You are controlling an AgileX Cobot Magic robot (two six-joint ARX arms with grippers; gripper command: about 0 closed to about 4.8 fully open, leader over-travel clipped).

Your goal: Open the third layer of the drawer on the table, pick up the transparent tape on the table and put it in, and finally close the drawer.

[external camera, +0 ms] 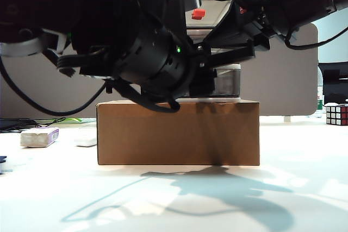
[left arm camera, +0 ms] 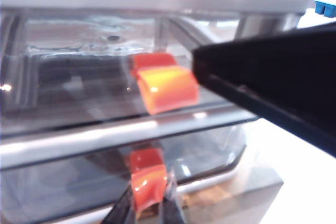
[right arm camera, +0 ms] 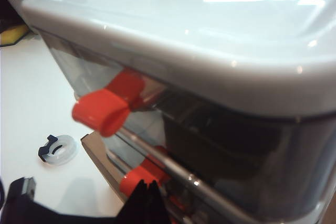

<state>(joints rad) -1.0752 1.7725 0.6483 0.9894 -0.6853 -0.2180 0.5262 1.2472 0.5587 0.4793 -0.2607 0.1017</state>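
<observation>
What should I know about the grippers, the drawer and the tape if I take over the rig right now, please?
Left gripper: fingers flank the third layer's handle, apparently closed on it.
Right gripper: at the drawer's front, higher up; shut, empty.
The drawer stands on a cardboard box; the third layer looks closed.
Transparent tape lies on the table beside the box.
Done: handle reached. Left: pull open, put tape in, close.
</observation>
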